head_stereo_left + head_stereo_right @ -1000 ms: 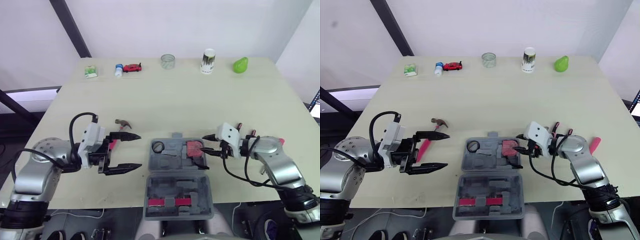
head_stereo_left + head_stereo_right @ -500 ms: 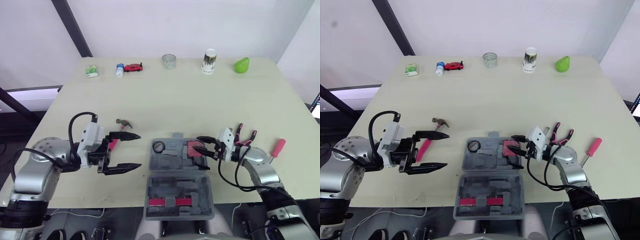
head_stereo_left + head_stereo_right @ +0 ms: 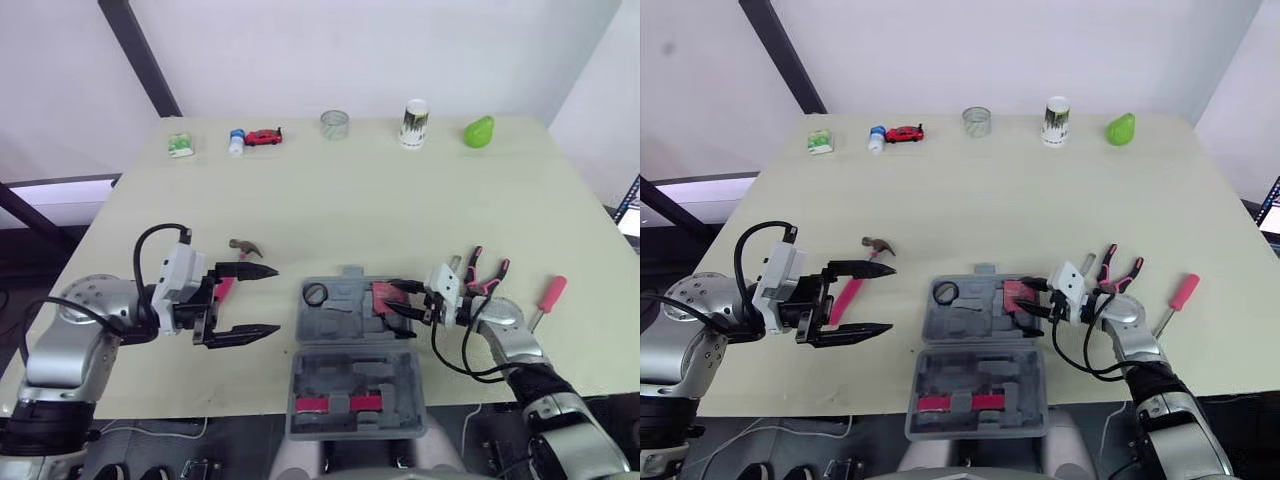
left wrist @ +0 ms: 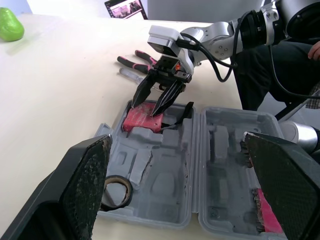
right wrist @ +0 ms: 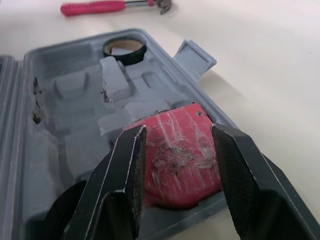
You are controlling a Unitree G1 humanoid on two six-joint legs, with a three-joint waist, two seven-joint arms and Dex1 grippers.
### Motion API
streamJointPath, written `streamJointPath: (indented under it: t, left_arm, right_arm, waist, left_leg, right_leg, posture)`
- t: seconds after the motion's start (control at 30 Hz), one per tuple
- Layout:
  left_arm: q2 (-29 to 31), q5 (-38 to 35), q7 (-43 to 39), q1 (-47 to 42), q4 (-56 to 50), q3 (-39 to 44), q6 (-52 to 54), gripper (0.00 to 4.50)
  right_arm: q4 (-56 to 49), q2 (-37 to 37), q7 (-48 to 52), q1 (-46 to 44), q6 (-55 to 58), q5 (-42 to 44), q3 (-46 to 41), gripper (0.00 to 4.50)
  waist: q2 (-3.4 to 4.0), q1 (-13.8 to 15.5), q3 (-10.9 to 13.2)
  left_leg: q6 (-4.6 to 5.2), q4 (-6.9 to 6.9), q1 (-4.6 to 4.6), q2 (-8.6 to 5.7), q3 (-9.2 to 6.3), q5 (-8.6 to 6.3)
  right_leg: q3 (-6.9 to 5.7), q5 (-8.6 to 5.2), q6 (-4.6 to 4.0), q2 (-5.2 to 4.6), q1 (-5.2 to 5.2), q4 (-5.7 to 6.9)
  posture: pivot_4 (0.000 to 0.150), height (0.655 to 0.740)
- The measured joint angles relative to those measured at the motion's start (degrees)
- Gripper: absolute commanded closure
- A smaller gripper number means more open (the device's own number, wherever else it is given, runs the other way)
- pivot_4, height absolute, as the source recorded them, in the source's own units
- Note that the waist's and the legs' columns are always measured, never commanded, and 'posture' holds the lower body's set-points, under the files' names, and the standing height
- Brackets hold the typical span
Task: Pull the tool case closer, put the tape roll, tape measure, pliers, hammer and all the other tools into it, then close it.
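The grey tool case (image 3: 345, 322) lies open at the table's front middle. A black tape roll (image 3: 316, 294) sits in its left pocket. The red tape measure (image 5: 177, 155) lies in its right pocket. My right gripper (image 3: 386, 298) is partly shut, its fingers (image 5: 125, 175) straddling the tape measure just above it. The pink-handled hammer (image 3: 236, 262) lies on the table left of the case. My left gripper (image 3: 275, 300) hangs wide open beside the hammer, holding nothing. Pink-handled pliers (image 3: 484, 272) and a pink screwdriver (image 3: 548, 297) lie right of the case.
Along the far edge stand a green box (image 3: 180, 144), a small bottle with a red toy car (image 3: 263, 136), a glass jar (image 3: 334, 123), a paper cup (image 3: 414, 122) and a green pear (image 3: 479, 131). The case's near half (image 3: 355, 372) holds pink-handled tools.
My right gripper has slid left and lower over the tape measure, and its arm has dropped toward the table. The left arm has stayed put.
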Motion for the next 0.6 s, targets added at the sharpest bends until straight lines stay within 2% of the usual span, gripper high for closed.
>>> streamJointPath:
  t: [0.03,0.17,0.23,0.3,0.5,0.6]
  left_arm:
    - [0.00,0.08,0.00,-0.05,0.13,-0.02,-0.13,0.00]
    - [0.00,0.25,0.00,-0.26,0.16,-0.05,-0.41,0.00]
    - [0.00,0.30,0.00,-0.26,0.19,-0.05,-0.42,0.00]
    - [-0.03,0.23,0.20,0.17,0.12,0.00,-0.33,0.00]
    - [-0.67,0.17,2.19,2.30,-0.45,0.21,0.19,0.00]
    - [-2.91,-0.17,5.85,4.22,-1.30,1.72,0.81,0.00]
  right_arm:
    - [0.48,-0.23,0.01,-0.36,0.69,-0.73,0.73,2.36]
    - [0.66,-1.56,-0.18,-2.47,3.11,-3.63,3.56,2.36]
    - [0.63,-1.73,-0.58,-2.77,4.83,-4.39,4.33,2.36]
    - [0.10,-1.71,-0.91,-2.82,7.60,-4.53,4.77,2.36]
    - [-2.12,-1.56,-2.73,-1.26,8.89,-4.50,4.67,2.36]
    - [-7.02,-0.80,-5.95,2.86,7.37,-2.93,2.07,2.36]
  waist:
    - [-0.06,-0.04,-0.04]
    - [-0.22,-0.03,-0.44]
    - [-0.28,0.04,-0.63]
    - [-0.61,0.20,-1.27]
    - [-0.64,0.26,-1.70]
    - [-0.61,0.25,-1.58]
  left_leg:
    - [0.02,-0.12,0.46,0.02,0.00,-0.02]
    - [0.01,-0.20,0.96,0.07,-0.04,-0.03]
    - [0.01,-0.49,1.56,0.06,-0.02,-0.03]
    - [0.01,-0.60,1.62,0.05,-0.03,-0.03]
    - [0.00,-0.66,1.62,0.03,-0.05,-0.03]
    - [-0.01,-0.70,1.48,0.02,-0.12,-0.03]
  right_leg:
    - [0.00,-0.02,-0.03,0.00,0.48,-0.08]
    - [-0.06,-0.04,-0.07,0.00,0.94,-0.17]
    - [-0.04,-0.13,-0.22,-0.06,1.43,-0.29]
    - [-0.04,-0.15,-0.25,-0.10,1.43,-0.30]
    - [-0.05,-0.19,-0.33,-0.55,1.42,-0.30]
    - [-0.04,-0.14,-0.24,-0.68,1.36,-0.34]
  posture:
    - [0.150,0.7400]
    - [0.150,0.7400]
    - [0.150,0.7400]
    - [0.150,0.7400]
    - [0.150,0.7400]
    - [0.150,0.7400]
